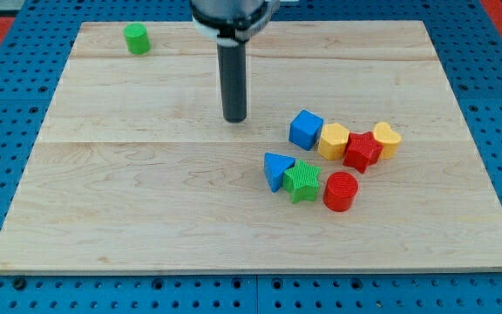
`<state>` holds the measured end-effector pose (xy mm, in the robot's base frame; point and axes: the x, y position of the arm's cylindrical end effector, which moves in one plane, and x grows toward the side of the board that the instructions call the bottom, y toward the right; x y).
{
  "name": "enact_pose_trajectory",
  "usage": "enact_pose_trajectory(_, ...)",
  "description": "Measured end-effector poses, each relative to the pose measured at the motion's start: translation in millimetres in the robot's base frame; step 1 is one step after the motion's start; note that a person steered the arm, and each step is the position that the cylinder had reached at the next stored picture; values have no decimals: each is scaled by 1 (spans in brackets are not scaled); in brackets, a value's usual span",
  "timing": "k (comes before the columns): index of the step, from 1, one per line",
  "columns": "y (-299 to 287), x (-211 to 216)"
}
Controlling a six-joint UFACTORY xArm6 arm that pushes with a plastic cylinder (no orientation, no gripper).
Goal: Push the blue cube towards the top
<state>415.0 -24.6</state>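
The blue cube sits right of the board's middle, touching a yellow block on its right. My tip rests on the board to the left of the blue cube and slightly above it, a clear gap apart. The dark rod comes down from the view's top.
A red star block and a yellow heart-like block lie right of the yellow one. Below are a blue triangle, a green star and a red cylinder. A green cylinder stands top left. The wooden board lies on a blue pegboard.
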Motion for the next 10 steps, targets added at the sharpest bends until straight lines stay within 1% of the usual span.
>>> enact_pose_trajectory(1, 28, 15)
enact_pose_trajectory(2, 80, 17)
enact_pose_trajectory(4, 95, 41)
enact_pose_trajectory(5, 101, 29)
enact_pose_trajectory(7, 130, 5)
enact_pose_trajectory(10, 144, -58)
